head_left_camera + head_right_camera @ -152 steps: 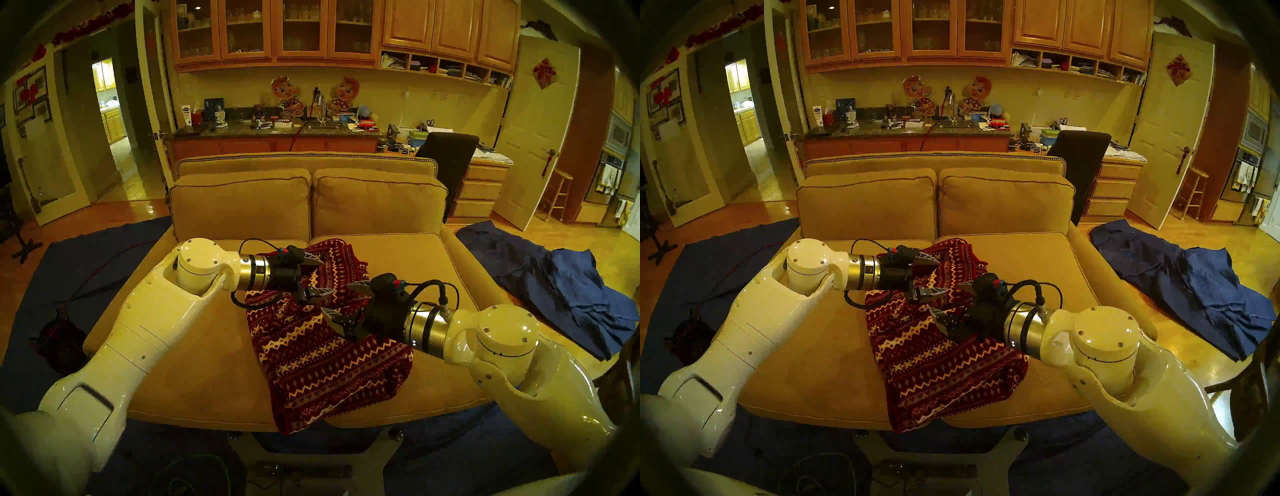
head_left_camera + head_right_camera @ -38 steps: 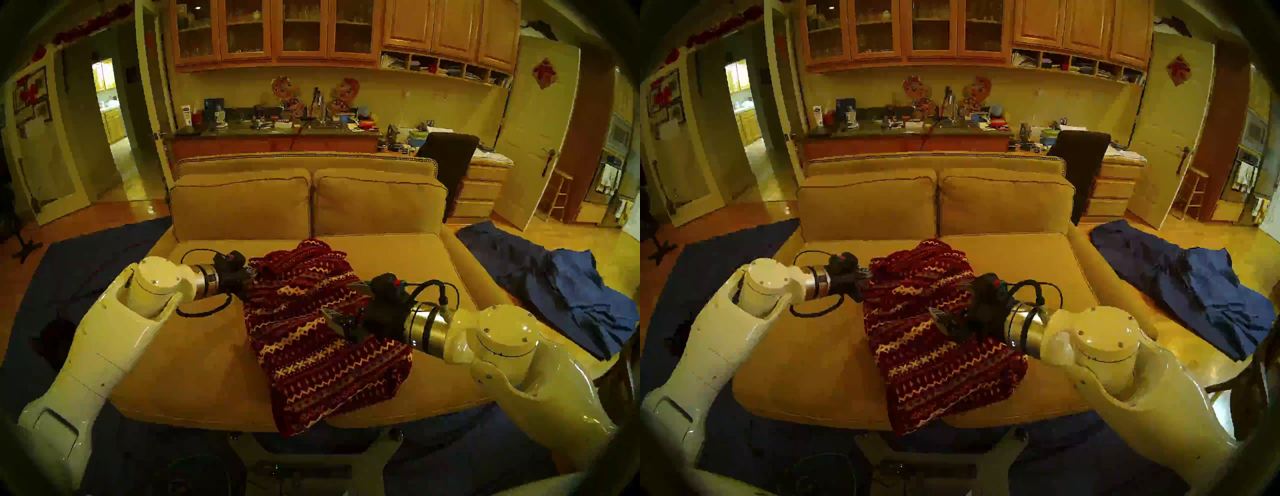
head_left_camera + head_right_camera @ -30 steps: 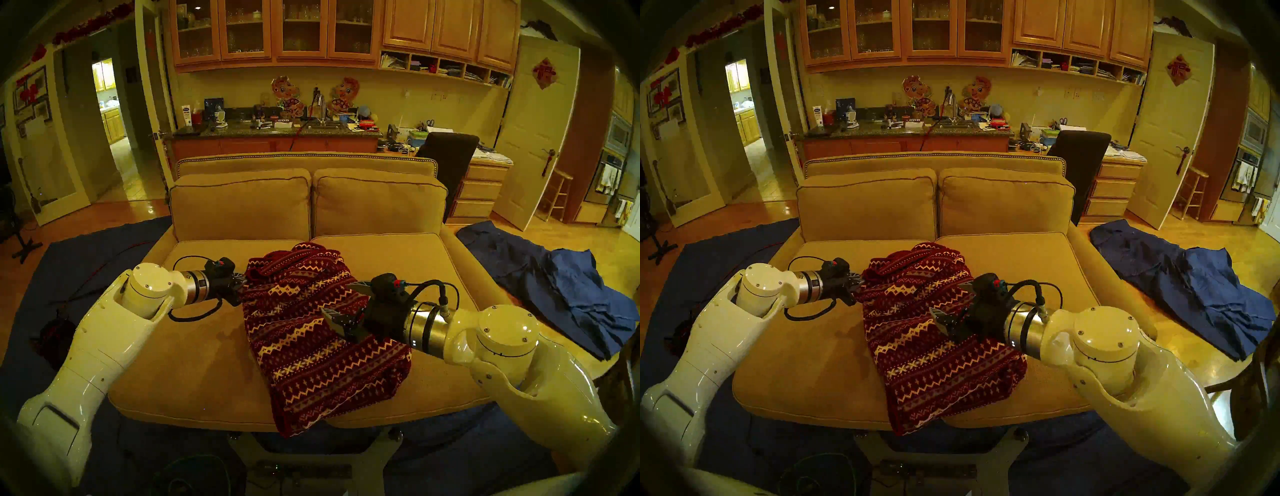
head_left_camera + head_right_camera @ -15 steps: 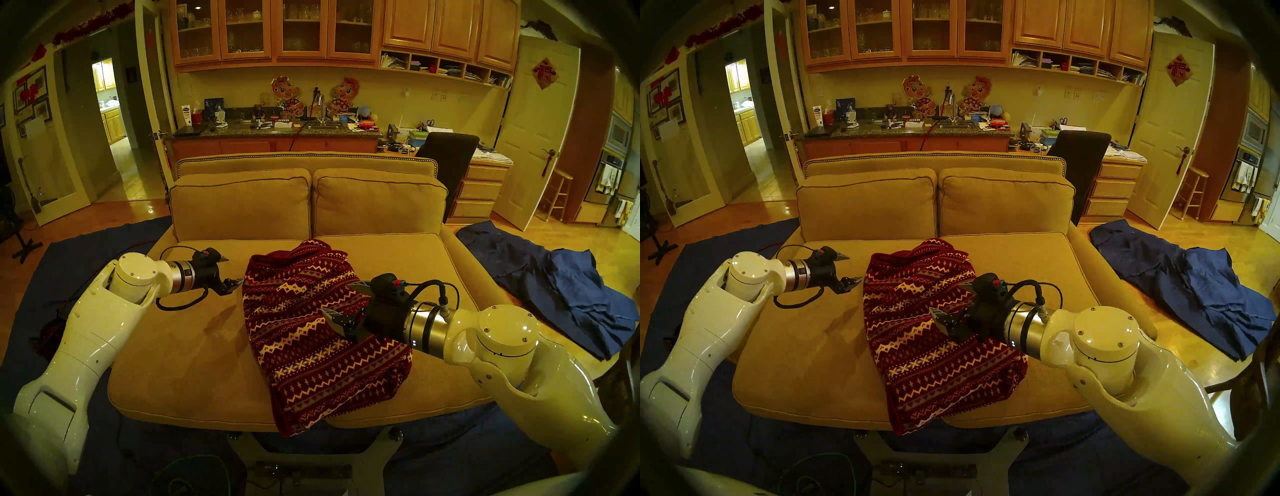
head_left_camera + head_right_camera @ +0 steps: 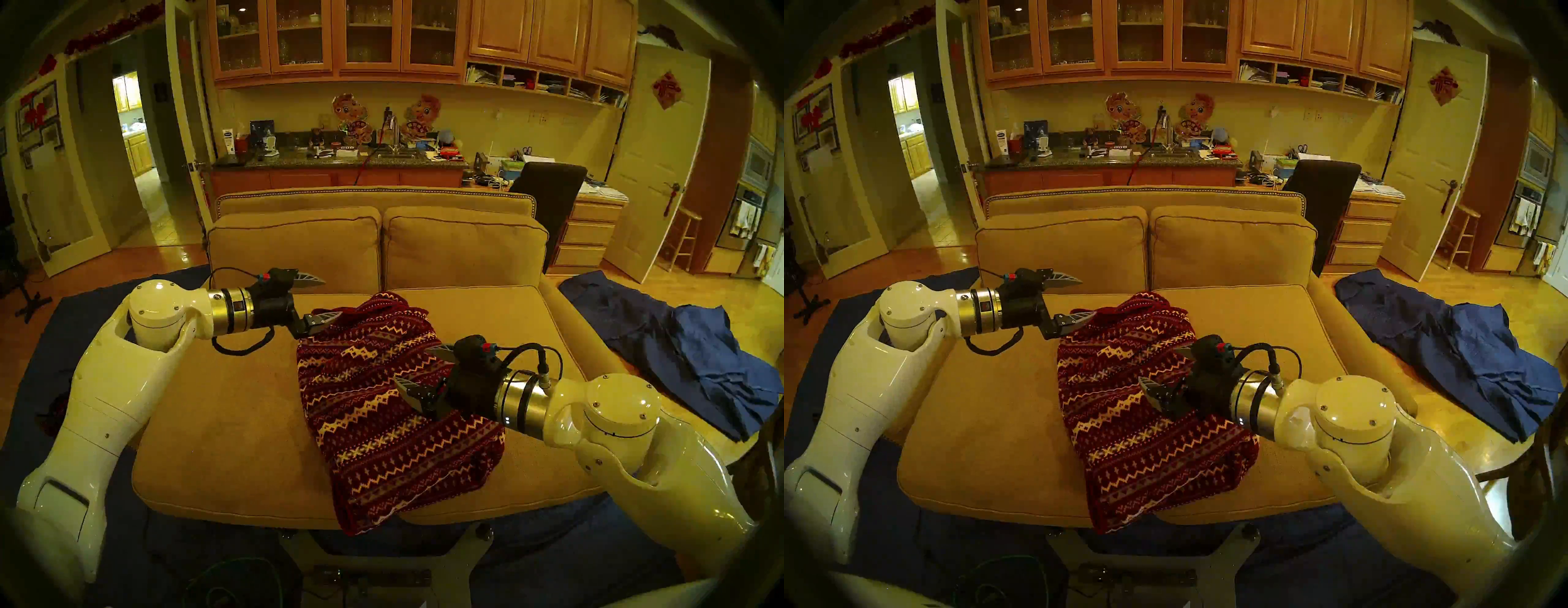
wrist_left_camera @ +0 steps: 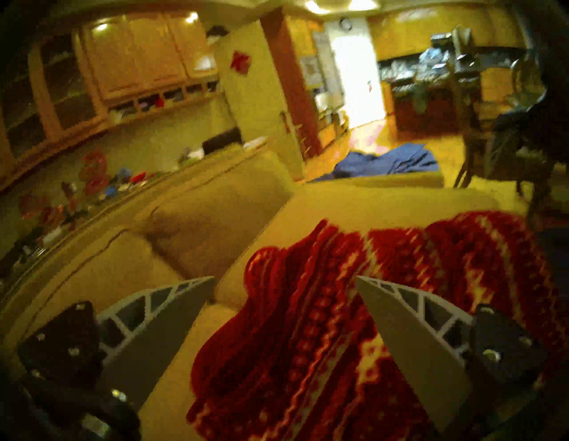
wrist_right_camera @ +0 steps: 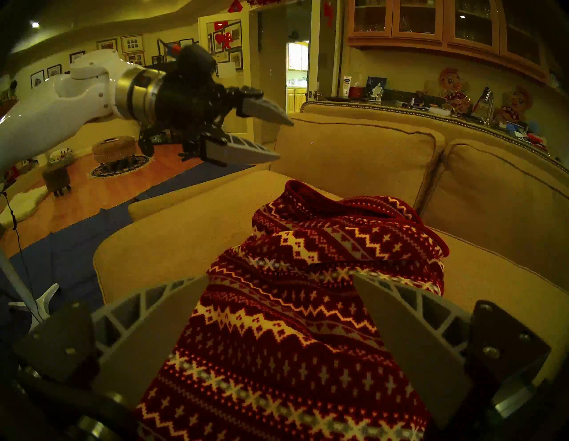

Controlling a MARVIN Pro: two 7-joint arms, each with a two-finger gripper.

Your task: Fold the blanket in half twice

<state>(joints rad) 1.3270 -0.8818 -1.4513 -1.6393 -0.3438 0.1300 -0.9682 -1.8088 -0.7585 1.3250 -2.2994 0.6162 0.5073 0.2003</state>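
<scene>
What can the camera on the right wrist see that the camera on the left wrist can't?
Only the right wrist view shows the left gripper, open and hanging above the sofa with nothing in it, plus the framed pictures on the far wall. Only the left wrist view shows the blue cloth on the floor to the right of the sofa. Both show the blanket lying on the sofa, and each camera's own open gripper fingers.

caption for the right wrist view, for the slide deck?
Right gripper open above the patterned red blanket on the tan sofa; left gripper open and empty beyond.
</scene>
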